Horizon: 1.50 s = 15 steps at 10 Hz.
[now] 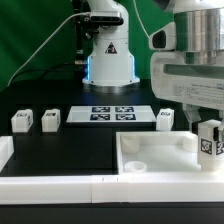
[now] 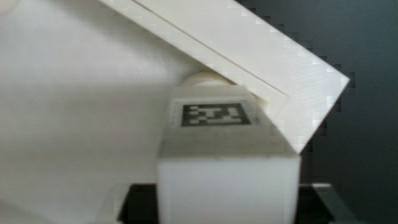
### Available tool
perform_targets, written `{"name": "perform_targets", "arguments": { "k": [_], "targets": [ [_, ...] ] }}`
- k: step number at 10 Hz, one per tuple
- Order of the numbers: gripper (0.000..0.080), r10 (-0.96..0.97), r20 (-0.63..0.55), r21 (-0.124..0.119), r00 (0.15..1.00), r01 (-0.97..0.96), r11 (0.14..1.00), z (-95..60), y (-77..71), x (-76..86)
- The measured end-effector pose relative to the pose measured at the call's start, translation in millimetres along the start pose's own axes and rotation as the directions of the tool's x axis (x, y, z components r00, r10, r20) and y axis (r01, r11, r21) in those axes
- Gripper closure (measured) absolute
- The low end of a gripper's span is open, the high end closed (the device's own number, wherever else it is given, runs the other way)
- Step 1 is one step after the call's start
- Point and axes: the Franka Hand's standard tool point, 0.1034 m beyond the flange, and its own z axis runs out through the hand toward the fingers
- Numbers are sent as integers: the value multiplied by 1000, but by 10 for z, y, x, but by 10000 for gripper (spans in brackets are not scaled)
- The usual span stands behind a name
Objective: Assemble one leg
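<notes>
White leg (image 1: 210, 139) clamped in the tool (image 1: 209, 128) beside the panel (image 1: 160, 158); three legs (image 1: 49, 120) stand apart

Leg (image 1: 210, 139) over panel (image 1: 150, 158) corner (right)

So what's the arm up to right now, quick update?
Gripper shut on a small white square plastic leg with a tag. Leg held over the large white panel's corner. Nothing seen in the way.
</notes>
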Motion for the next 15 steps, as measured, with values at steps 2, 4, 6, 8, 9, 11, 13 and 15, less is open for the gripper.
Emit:
{"name": "perform_targets", "arguments": {
  "k": [2, 4, 6, 8, 9, 11, 13, 15],
  "targets": [
    [504, 169, 15, 0, 986, -169, 986, 2, 9, -3],
    [504, 367, 25, -5, 930, -367, 930, 4, 14, -20],
    [504, 566, 40, -12, 824, -566, 824, 4, 11, -38],
    [504, 635, 39, -12, 772, -635, 773, 0, 8, -34],
    [504, 640, 37, -11, 767, -640, 768, 0, 11, -28],
    [464, 617, 37, -11, 786, -617, 787, 7, 11, -45],
    [258, 567, 38, -10, 823, -567, 823, 14, 10, -66],
    [184, 398, 39, -3, 917, -398, 917, 19, 7, -79]
  ]
}}
